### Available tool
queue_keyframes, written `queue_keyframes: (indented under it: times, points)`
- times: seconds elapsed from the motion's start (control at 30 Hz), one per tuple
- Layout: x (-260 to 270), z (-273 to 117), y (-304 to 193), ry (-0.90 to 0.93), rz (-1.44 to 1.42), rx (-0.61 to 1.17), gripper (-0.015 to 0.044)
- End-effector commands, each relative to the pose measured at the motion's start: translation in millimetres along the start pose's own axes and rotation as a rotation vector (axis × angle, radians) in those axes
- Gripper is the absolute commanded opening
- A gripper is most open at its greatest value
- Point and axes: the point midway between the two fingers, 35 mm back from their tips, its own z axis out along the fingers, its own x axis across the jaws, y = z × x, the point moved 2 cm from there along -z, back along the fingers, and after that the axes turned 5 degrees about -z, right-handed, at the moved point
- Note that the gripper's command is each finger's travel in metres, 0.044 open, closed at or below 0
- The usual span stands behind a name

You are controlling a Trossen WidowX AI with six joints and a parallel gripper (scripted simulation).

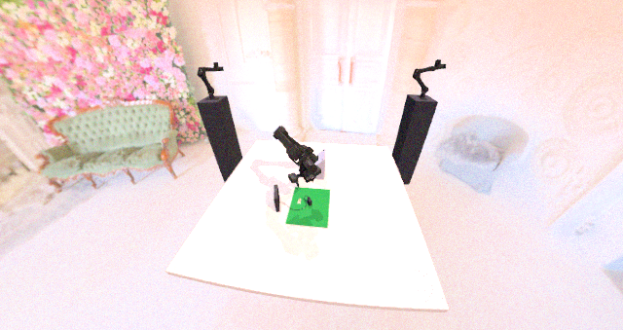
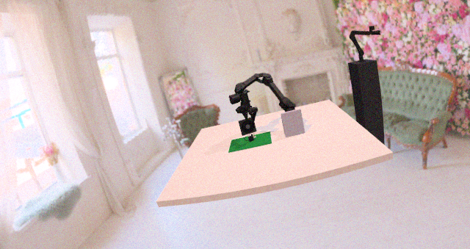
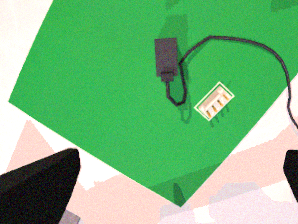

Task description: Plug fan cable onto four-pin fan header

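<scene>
The green board (image 1: 318, 218) (image 2: 265, 139) (image 3: 100, 100) lies on the table. The dark plug (image 1: 309, 201) (image 3: 166, 56) is over the board beside the white four-pin header (image 1: 299, 201) (image 3: 214, 101), apart from it; whether it rests on the board is unclear. Its thin cable (image 3: 270, 47) loops at the plug's end and runs off to the right in the wrist view. The black fan (image 1: 276, 198) (image 2: 247, 126) stands upright beside the board. My gripper (image 3: 182, 159) is wide open and empty, above the board's edge, with plug and header ahead of its fingers. Its fingertips are in view above the board in the exterior view.
A pale grey upright panel (image 1: 321, 166) (image 2: 293, 123) stands near the arm's base. The white table (image 1: 370, 267) (image 2: 294, 164) carries everything. Two black pedestals (image 1: 221, 135) (image 1: 415, 135) with small camera arms stand past the table's far side.
</scene>
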Motion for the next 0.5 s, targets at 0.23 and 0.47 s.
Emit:
queue_keyframes:
  times: [0.23,0.47]
  points:
    - [4,-11,42,-0.012,-0.047,-0.006,0.0440]
    - [3,71,43,-0.014,-0.046,-0.006,0.0440]
